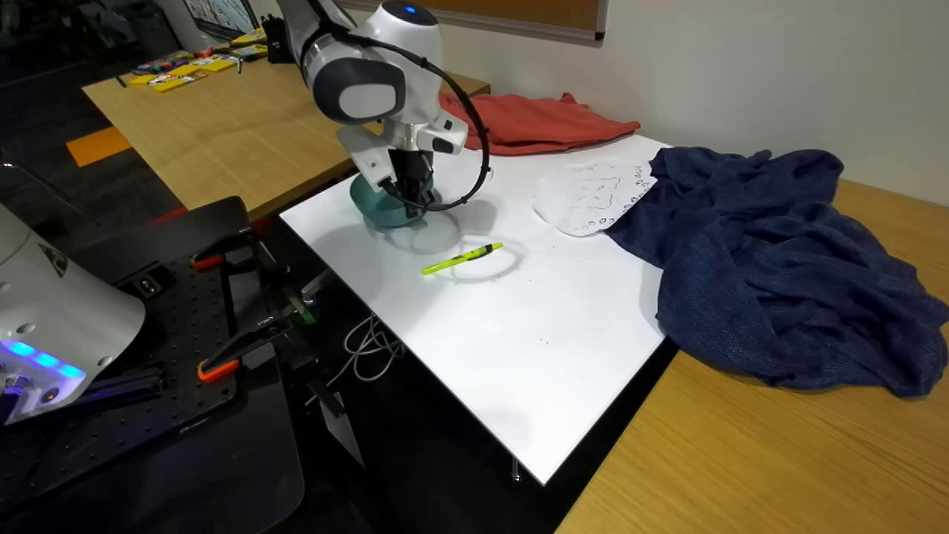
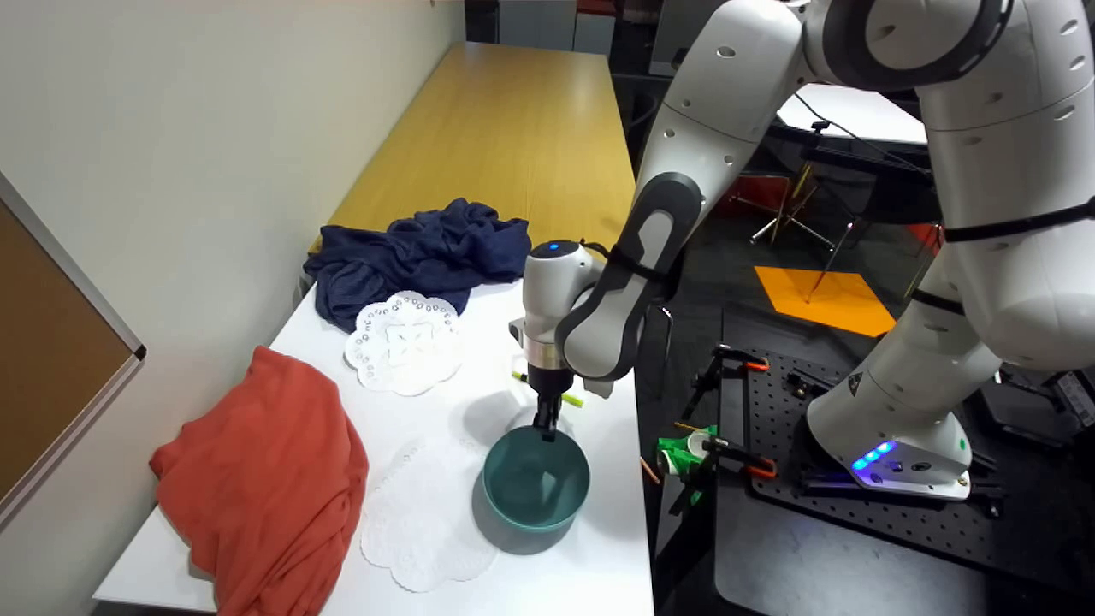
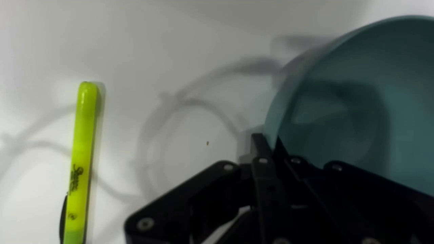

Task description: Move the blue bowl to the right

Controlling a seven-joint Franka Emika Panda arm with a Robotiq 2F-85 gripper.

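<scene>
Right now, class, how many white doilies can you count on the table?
2: one doily by the navy cloth, another doily between the red cloth and the blue bowl. More may be hidden under either cloth.

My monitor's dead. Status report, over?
Black claw shut on round teal bowl by the rim. Lifted or not: unclear. Slim yellow highlighter pen lies apart, possibly in the way.

1 teal bowl point(image 2: 536, 481), mouth up, rim gripped, near the white table's edge point(image 2: 633, 488)
</scene>
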